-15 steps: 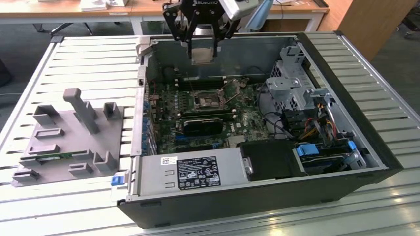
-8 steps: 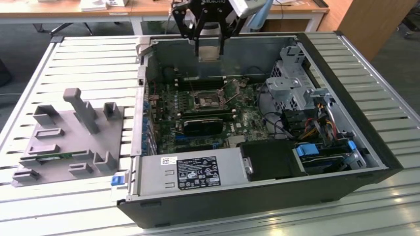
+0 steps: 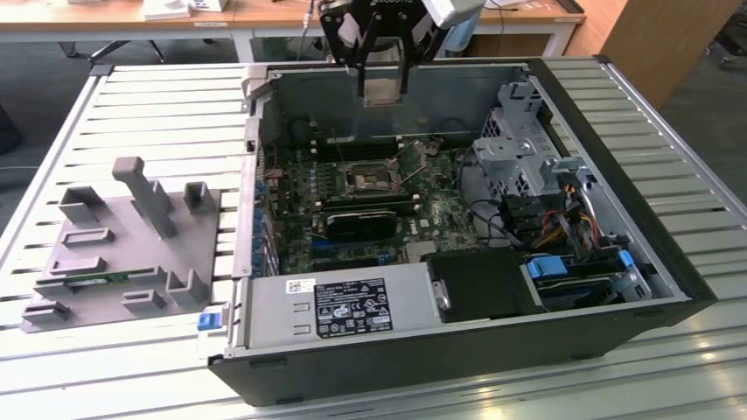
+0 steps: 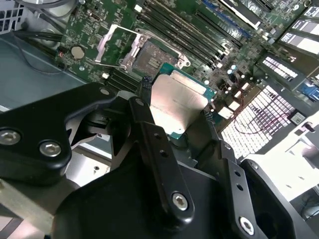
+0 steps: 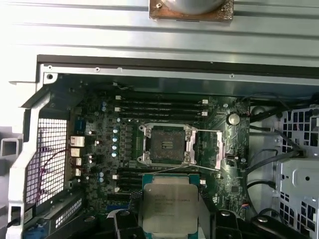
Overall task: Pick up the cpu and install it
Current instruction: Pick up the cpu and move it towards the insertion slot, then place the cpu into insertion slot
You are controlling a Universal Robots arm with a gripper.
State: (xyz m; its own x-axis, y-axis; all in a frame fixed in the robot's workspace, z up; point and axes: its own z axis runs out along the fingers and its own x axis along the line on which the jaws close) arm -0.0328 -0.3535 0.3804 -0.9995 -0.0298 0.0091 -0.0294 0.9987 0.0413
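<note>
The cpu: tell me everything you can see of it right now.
The cpu is a flat square chip with a shiny silver-grey metal lid and a thin green rim. The gripper clamps it on two opposite edges, lid facing the wrist cameras. It hangs above the motherboard, near the empty, open socket, not seated in it.

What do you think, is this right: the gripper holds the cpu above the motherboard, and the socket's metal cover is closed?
Not quite. The gripper holds the cpu above the motherboard, but the socket's metal cover is flipped open, as the second wrist view shows.
</note>
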